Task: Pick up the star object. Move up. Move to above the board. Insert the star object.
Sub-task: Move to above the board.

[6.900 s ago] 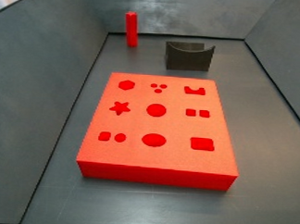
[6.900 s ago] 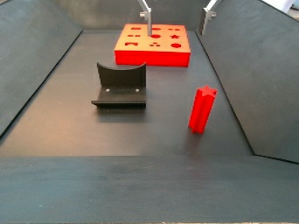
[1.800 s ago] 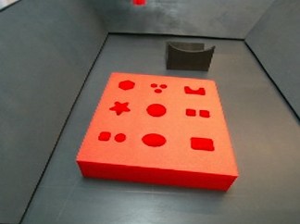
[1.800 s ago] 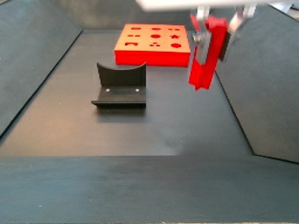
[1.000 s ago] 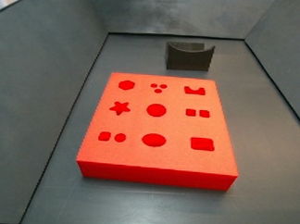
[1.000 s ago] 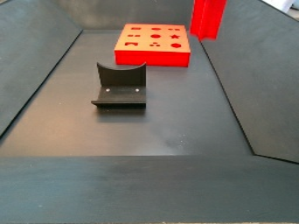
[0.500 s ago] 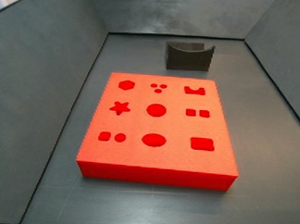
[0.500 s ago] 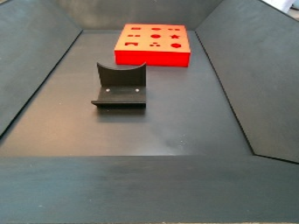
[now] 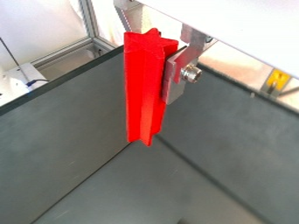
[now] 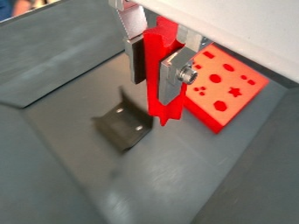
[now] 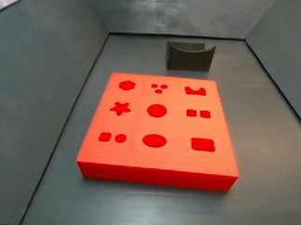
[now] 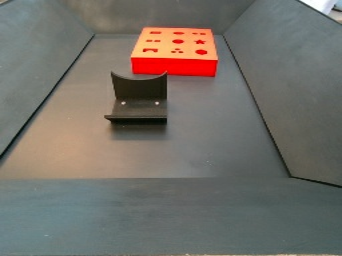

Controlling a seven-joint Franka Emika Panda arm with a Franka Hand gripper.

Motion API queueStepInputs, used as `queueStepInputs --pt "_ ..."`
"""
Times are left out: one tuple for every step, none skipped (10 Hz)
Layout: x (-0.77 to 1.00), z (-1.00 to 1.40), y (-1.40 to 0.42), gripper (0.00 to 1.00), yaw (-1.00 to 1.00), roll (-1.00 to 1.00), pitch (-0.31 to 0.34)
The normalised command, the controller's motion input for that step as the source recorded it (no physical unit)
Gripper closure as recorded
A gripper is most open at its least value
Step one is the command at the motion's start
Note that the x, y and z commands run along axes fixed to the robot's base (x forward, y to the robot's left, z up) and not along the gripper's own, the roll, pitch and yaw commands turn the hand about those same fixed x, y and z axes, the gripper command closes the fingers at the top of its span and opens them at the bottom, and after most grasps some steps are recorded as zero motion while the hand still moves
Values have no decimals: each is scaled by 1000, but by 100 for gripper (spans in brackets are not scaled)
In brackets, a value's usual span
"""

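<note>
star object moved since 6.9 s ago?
Yes. It stood on the floor beside the fixture; now the star object is lifted out of both side views, in the gripper jaws.

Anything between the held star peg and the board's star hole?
Nothing visible. The gripper, high out of both side views, holds the star object in open air. The board has a bare top, and the fixture stands apart behind it.

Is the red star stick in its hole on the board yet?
Not yet. The hand holds the star stick up in the air, and the star hole on the board is empty.
</note>
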Motion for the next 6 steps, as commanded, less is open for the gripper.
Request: queueStepInputs --pt "29 -76 -1000 100 -63 -33 5" --pt "26 -76 -1000 100 -42 -23 0" --pt "24 -74 -1000 100 -25 -16 -8" --pt "21 -75 -1000 100 -5 -7 -21" --pt "21 -75 -1000 100 4 -3 -27" --pt "21 -78 -1000 100 4 -19 -31"
